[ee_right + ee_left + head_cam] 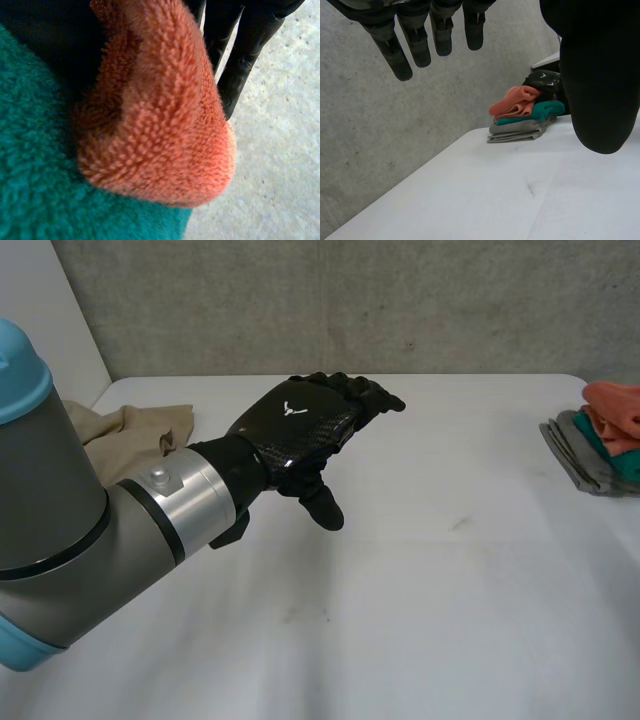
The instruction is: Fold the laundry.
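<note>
Hovering empty, fingers loose, the left hand (300, 425) has one crumpled cloth (130, 430) left; the right hand's (542, 79) hold on the folded pile (520, 125) is unclear.

The left arm (60, 510) extends forward and inward, with the back of the left hand (300, 425) facing up. Its fingers (415, 42) are straight and slightly spread. The thumb (600, 90) hangs apart below them, and nothing is held. The right hand (542, 80) sits well beyond the left fingertips.
</note>
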### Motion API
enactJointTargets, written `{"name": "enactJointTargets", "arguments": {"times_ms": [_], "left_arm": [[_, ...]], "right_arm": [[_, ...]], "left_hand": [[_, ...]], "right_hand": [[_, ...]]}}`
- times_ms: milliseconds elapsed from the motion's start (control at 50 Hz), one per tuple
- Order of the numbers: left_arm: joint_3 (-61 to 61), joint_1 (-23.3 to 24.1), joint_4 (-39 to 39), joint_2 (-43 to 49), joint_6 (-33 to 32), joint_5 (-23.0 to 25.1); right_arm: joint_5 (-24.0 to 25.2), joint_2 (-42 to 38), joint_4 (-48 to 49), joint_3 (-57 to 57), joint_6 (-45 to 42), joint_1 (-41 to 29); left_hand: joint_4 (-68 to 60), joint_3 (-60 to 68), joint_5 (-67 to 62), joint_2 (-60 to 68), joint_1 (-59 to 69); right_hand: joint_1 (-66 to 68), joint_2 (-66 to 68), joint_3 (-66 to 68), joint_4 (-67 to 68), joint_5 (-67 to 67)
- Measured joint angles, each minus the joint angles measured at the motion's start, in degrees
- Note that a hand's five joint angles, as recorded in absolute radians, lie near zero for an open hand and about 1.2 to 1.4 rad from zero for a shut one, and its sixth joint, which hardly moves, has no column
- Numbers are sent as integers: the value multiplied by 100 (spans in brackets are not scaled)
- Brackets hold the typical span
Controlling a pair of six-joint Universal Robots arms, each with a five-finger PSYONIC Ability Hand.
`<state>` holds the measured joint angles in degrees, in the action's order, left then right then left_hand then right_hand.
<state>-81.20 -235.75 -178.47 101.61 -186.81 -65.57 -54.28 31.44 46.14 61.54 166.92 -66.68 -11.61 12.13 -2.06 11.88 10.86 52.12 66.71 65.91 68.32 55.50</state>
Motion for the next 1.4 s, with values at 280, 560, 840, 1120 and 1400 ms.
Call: {"name": "enactJointTargets", "arguments": {"times_ms": [280, 560, 840, 1120, 1400], "left_arm": [[-21, 12, -4, 2, 4, 0], [-28, 11, -4, -21, 2, 2], [-9, -6, -3, -66, 4, 8], [46, -406, -388, -272, -9, -360], [342, -2995, -1255, 634, -934, -1075]], "right_arm": [[393, 498, -646, 189, -45, 176], [321, 1385, -2898, 39, -1413, 238], [-1708, 2780, -2566, 23, -4864, 334], [-1438, 4564, -816, 1913, -983, -1350], [-131, 4882, -3120, 4087, -1603, -3220]], "left_hand": [[0, 0, 0, 0, 0], [0, 0, 0, 0, 0], [0, 0, 0, 0, 0], [0, 0, 0, 0, 0], [0, 0, -1, 0, 0]], "right_hand": [[-254, -572, -521, -521, -406], [-4035, -5394, -5352, -5472, -5161], [-4035, -5394, -5352, -5472, -5193], [-4035, -5394, -5353, -5472, -5193], [-4035, -5394, -5353, -5473, -5210]]}}
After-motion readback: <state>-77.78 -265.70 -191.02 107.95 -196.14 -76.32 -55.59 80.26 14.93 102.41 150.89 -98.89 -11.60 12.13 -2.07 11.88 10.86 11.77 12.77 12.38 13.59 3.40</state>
